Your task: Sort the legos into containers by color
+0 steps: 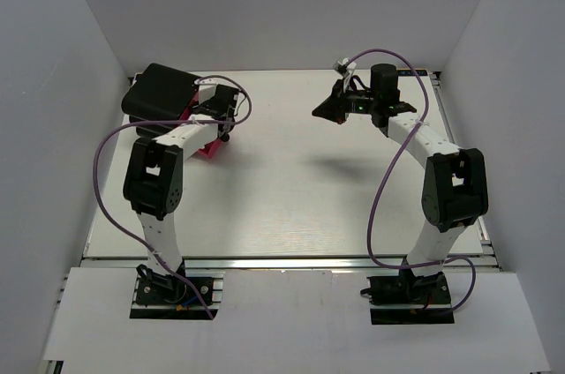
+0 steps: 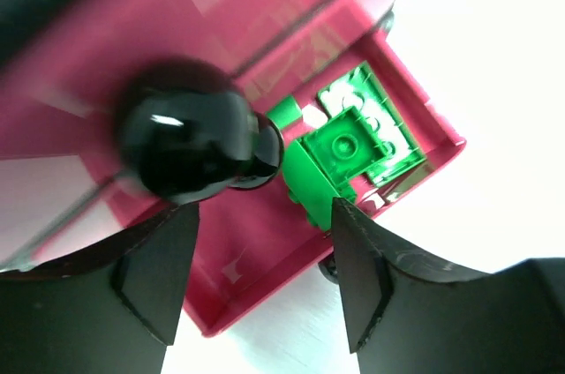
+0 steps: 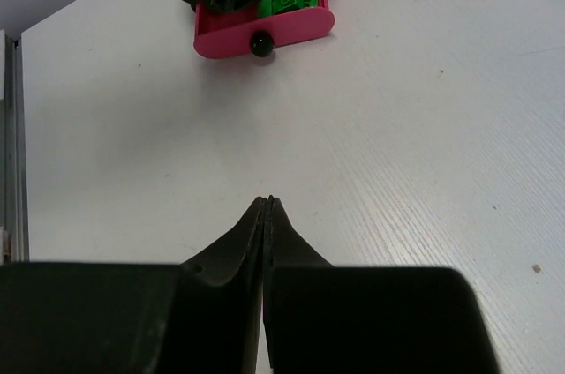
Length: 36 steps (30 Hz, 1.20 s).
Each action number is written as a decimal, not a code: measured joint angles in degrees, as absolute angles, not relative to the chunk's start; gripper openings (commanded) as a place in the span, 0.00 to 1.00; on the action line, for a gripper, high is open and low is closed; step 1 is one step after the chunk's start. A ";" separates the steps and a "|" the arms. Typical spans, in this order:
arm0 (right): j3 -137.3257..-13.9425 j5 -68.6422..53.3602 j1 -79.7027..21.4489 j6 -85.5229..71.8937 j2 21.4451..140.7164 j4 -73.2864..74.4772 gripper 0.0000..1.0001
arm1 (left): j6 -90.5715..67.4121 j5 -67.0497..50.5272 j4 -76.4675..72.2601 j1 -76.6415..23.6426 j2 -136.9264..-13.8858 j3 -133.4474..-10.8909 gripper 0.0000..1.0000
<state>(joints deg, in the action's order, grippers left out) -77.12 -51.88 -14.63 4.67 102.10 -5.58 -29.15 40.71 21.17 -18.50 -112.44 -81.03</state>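
Mostly in view beside the left arm (image 1: 181,138) in the overhead view, the black cabinet (image 1: 163,87) shows only its rounded top, and of the pink drawer (image 2: 439,127) just slivers appear beside the arm. The left wrist camera sits so close that the drawer's black knob (image 2: 187,140) is a blurred blob filling the middle, and the drawer's upper part runs out of frame. Behind the knob lie the green legos (image 2: 349,145), overlapping; how many there are I cannot tell. The left hand (image 2: 265,208) is spread, its dark fingers (image 2: 150,277) standing either side of the knob, just below it; whether they touch it is unclear. The right hand (image 3: 266,201) is pressed together with nothing between its tips, raised over the bare white tabletop (image 1: 300,206), well apart from the drawer, which its camera sees pulled out with the bricks inside.
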 measured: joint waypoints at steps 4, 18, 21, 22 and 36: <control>-77.14 -52.42 -14.61 4.71 102.10 -5.39 0.00 | -28.91 40.88 20.73 -18.50 -107.98 -80.90 0.72; -77.58 -52.86 -14.59 4.71 102.61 -4.36 0.00 | -24.12 19.09 14.63 -17.45 -97.78 -80.31 0.09; -77.60 -52.82 -14.57 4.95 102.61 -4.34 0.00 | -21.19 10.22 15.88 -17.78 -103.50 -84.16 0.10; -77.60 -52.75 -14.57 5.02 102.61 -4.29 0.00 | -20.36 7.84 16.60 -17.93 -105.60 -85.30 0.10; -77.58 -52.66 -13.45 5.54 102.61 -3.86 0.00 | -13.08 17.19 29.95 -18.83 -122.04 -92.38 0.17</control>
